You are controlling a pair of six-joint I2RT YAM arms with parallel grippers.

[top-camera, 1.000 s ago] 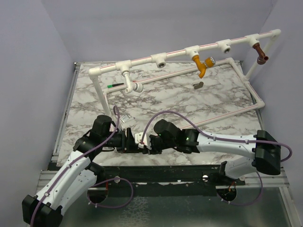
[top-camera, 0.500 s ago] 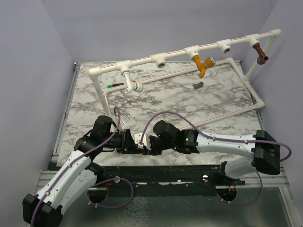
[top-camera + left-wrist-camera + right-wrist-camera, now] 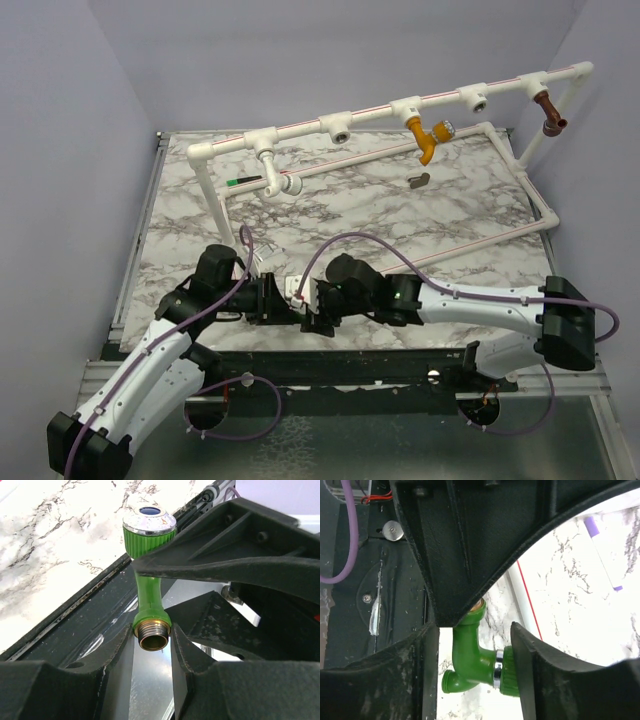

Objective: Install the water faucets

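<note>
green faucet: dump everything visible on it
The green faucet is glossy plastic: a bent body, a ribbed knob with a silver cap, a brass-coloured threaded end. It is held in the air, the left end effector pinching its threaded collar; the right end effector straddles it, grip unclear.

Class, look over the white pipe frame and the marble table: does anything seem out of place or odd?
On the top pipe, the sockets on either side of the orange-yellow faucet are bare, with no faucet fitted. A small grey metal piece lies loose on the table.
</note>
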